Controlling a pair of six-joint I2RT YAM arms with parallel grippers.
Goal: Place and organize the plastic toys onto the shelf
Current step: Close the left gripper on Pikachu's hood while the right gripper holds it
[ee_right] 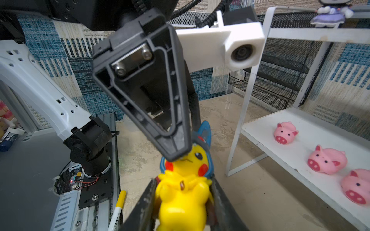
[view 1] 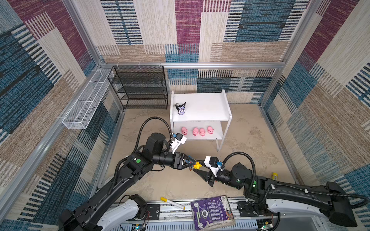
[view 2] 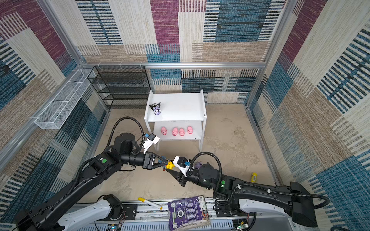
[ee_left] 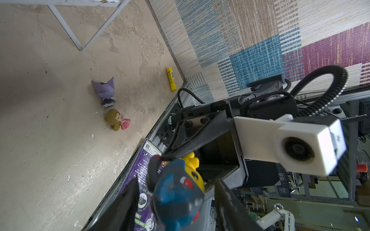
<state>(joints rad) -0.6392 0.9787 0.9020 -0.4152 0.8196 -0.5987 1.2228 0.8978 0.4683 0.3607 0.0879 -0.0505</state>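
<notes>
Right gripper [ee_right: 181, 192] clamped on body of yellow blue-hooded figurine [ee_right: 186, 166], mid-air, in front of shelf [view 1: 206, 108]. Left gripper [ee_left: 176, 180] jaws straddle its hooded head, 1 tip touching; can't tell if clamped. 4 pink pigs [view 1: 195, 131] on lower board, black-purple eared figurine [view 1: 180, 109] on top board. Lilac eared figurine [ee_left: 104, 91] and blonde girl [ee_left: 117, 120] lie on floor [ee_left: 50, 100].

Bright, even light — wide-angle edge distortion

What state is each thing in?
right gripper: shut on yellow toy
left gripper: around its head, grip unclear
pigs: upright on shelf, lower board
black toy: upright, top board
lilac toy: on floor, seemingly toppled
doll: on floor, on its side
marker: capped
</notes>
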